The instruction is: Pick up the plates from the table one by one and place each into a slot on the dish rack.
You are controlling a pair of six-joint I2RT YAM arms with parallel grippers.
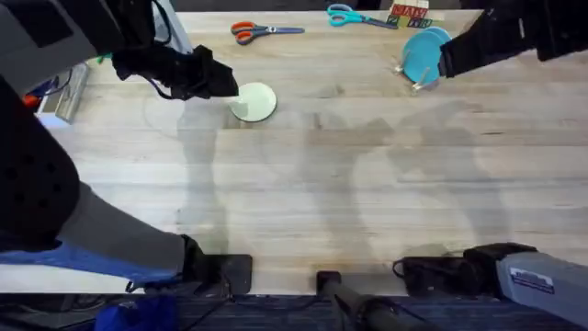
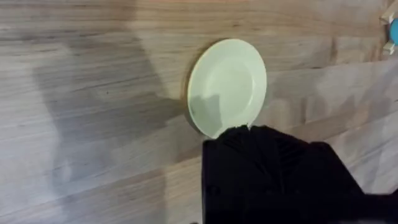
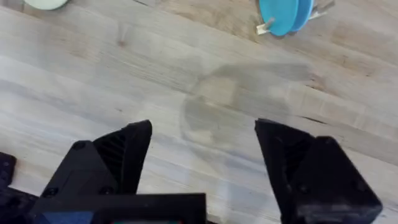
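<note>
A pale cream-yellow plate (image 1: 254, 101) lies on the wooden table (image 1: 367, 184) at the back left. My left gripper (image 1: 225, 83) is at its left rim. In the left wrist view the plate (image 2: 227, 87) has its near edge right against the black body of my left gripper (image 2: 249, 137). Two blue plates (image 1: 424, 51) stand on edge in the small wooden dish rack (image 1: 411, 81) at the back right. My right gripper (image 1: 443, 62) hovers beside them. Its wrist view shows my right gripper (image 3: 202, 134) open over bare planks, with the blue plates (image 3: 281, 15) farther off.
Orange-handled scissors (image 1: 253, 32), teal-handled scissors (image 1: 354, 16) and a colourful box (image 1: 409, 14) lie along the far edge. A pale object (image 1: 57, 99) sits at the left edge. Both arm bases stand at the near edge.
</note>
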